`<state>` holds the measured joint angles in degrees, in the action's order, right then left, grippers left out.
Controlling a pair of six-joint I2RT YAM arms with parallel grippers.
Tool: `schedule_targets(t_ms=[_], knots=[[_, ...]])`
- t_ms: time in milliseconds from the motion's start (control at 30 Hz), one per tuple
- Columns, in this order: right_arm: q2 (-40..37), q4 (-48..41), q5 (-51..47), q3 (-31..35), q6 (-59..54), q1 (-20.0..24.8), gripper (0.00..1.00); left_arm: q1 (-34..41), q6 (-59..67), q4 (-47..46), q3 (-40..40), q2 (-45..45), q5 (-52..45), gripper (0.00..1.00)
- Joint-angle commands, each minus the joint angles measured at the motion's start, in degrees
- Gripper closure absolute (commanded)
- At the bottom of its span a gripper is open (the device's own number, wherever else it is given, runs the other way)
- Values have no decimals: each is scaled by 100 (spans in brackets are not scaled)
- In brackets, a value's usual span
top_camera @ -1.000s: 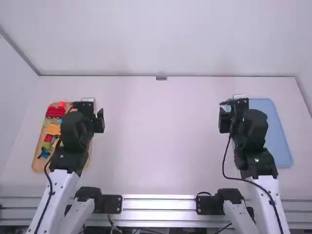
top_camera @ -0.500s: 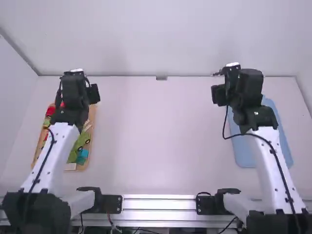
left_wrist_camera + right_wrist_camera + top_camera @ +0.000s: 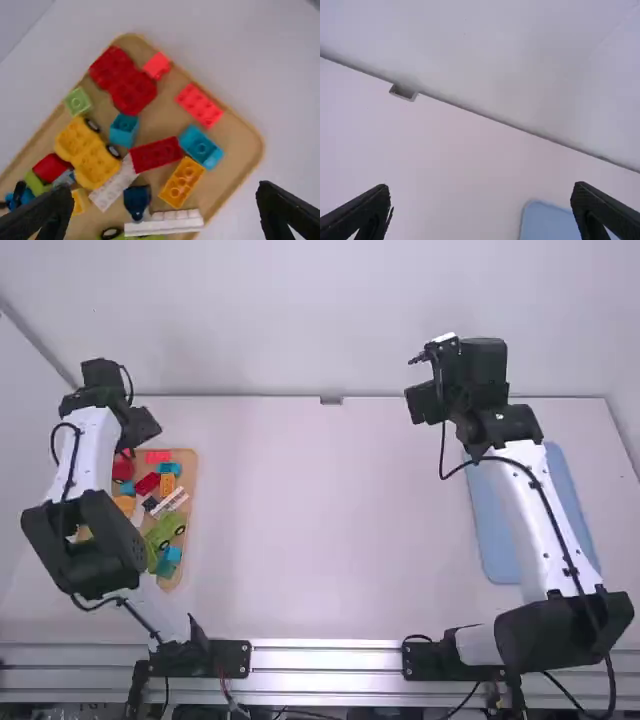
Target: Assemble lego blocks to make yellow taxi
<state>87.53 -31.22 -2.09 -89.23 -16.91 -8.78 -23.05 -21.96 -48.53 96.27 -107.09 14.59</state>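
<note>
Over the far end of the wooden tray [image 3: 188, 462] hangs my left gripper [image 3: 140, 430]. From the left wrist view, that gripper [image 3: 162, 212] is open and holds nothing, high above the tray [image 3: 240, 135]. A yellow car base with black wheels [image 3: 80, 145] lies there among a red car-shaped piece [image 3: 125, 82], a dark red brick [image 3: 156, 155], an orange brick [image 3: 182, 181], a teal brick [image 3: 201, 146] and white bricks [image 3: 165, 223]. My right gripper [image 3: 424, 405] is up beyond the blue mat; in the right wrist view this gripper [image 3: 482, 210] stands open with nothing between its fingers.
A blue mat [image 3: 560, 500] lies on the table's right side, partly under the right arm; its corner [image 3: 545, 220] shows in the right wrist view. The back wall meets the table's far edge, where a small grey bracket [image 3: 331, 400] sits.
The left arm has reached away from the camera and swung left, uncovering more of the tray. The right arm has extended toward the back wall and slightly left.
</note>
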Motion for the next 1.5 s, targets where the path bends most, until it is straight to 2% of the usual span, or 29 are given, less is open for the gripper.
schedule_targets(t_ms=[0,67,133,267,367,567,633,767,900,1067,1233,1400,1467], knots=[[143,-46,-50,-302,-40,-11,2,-456,-786,-195,176,-347,-91,2],[174,-58,-51,-334,-46,-14,2,-638,-857,-232,189,-462,-270,1],[208,-85,-52,-369,-55,-17,2,-1046,-863,-270,204,-728,-981,1],[208,-92,-50,-369,-50,-17,2,-1453,-868,-330,181,-1003,-1403,1],[208,-90,-52,-369,-50,-17,2,-1484,-866,-372,181,-1134,-1504,1],[208,-90,-35,-369,-48,-17,2,-1340,-876,-328,181,-1346,-1460,1],[208,-92,-33,-369,-52,-17,2,-1283,-1281,-448,181,-1478,-896,0],[208,-90,-33,-369,-52,-35,2,-1287,-1491,-654,173,-1591,-610,1],[208,-72,-37,-369,-52,-20,2,-1338,-1497,-435,-4,-1626,-616,9],[208,-63,-33,-369,-55,-17,2,-1305,-1620,9,-387,-1626,-621,5],[208,-39,-35,-369,-52,-7,2,-1368,-1622,291,-673,-1626,-667,7],[208,50,-33,-369,-48,-7,2,-1375,-1766,323,-688,-1626,-614,11],[208,105,-33,-369,-50,-7,2,-1353,-1768,363,-710,-1626,-614,17]])
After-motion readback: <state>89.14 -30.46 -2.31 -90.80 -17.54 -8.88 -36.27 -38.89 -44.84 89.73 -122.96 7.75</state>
